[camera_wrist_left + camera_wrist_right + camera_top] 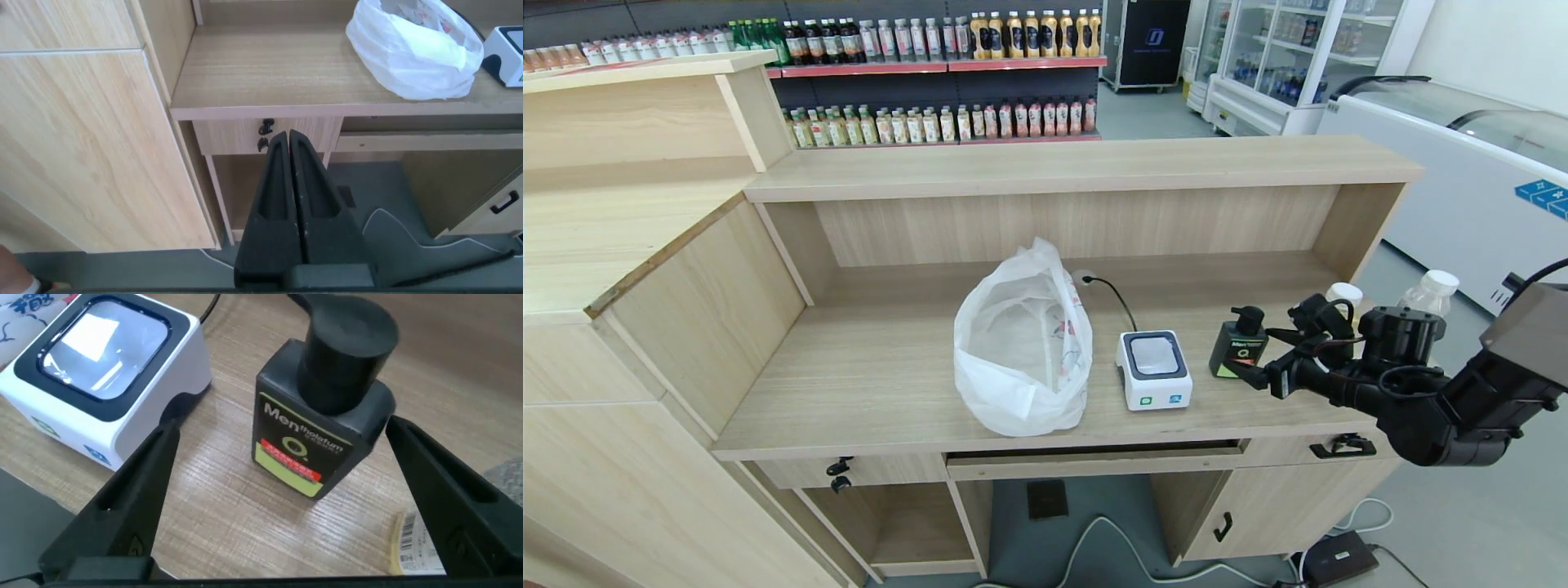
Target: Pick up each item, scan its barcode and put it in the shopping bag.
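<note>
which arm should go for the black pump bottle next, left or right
Right. The right pincer is open and straddles the black pump bottle, beside the scanner. The left pincer is shut and low, below the counter edge, on the other side of the bag.

The right arm [1437,408] is showing black rounded joints, thin black cables [1405,371] looping over them (grey boxy link [1531,327] behind). The right gripper [1267,357] is showing matte black wedge fingers [114,514]; the left gripper [288,140] is looking the same, long and tapering.
</note>
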